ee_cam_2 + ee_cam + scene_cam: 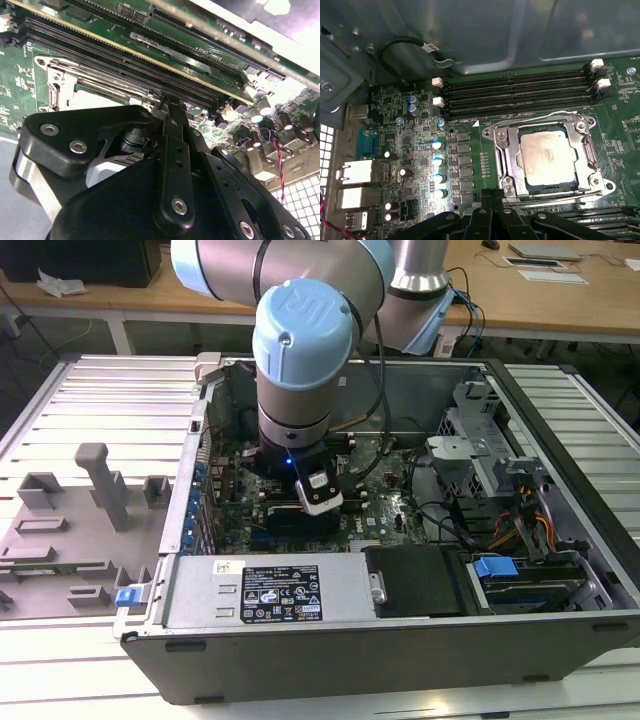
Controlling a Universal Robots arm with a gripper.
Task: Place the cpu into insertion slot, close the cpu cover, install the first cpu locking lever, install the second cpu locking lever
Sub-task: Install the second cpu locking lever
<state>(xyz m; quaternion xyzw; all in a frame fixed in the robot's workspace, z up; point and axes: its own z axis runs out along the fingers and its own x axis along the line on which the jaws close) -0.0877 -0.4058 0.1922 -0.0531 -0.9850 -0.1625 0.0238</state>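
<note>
— Down inside the open computer case (pixel 420 640) on the table (pixel 90 390), where did the cpu (pixel 551 159) sit?

— It lay flat in the insertion slot (pixel 506 155) on the green motherboard (pixel 470 110), pale metal top facing up. The cpu cover (pixel 587 152) looked already folded down around it — its silvery frame bordered the chip on all sides, the top showing through the window.

— And the pincer (pixel 492 196)?

— It hovered just beside the socket's edge, fingers (pixel 172 145) drawn close together with nothing between them that I could see. In the exterior view the arm (pixel 300 350) stood nearly upright over the board.

— How would that chip handle?

— Light, stiff and fragile, I'd judge; best touched by its edges, never pressed off-square onto the pins. The cover seemed thin sheet metal, springy, to be pushed at its free edge.

— Which way did it point?

— Nearly square, so hardly any long axis. Its edges ran parallel to the memory slots (pixel 520 92) close by.
</note>
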